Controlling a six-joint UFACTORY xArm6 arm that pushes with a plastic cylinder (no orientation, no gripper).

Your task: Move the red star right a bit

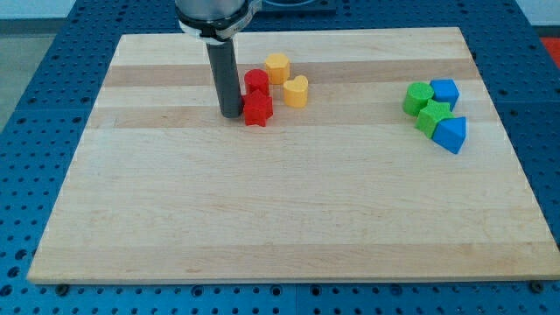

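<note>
The red star (258,110) lies on the wooden board (289,201) at the upper middle-left. My tip (231,114) stands right against the star's left side, touching or nearly touching it. A second red block (256,82), round-looking, sits just above the star and touches it. The dark rod rises from the tip to the view's top.
A yellow hexagon-like block (277,66) and a yellow heart (297,91) lie just right of the red blocks. At the view's right, two green blocks (418,97) (433,116) and two blue blocks (445,90) (451,134) form a cluster.
</note>
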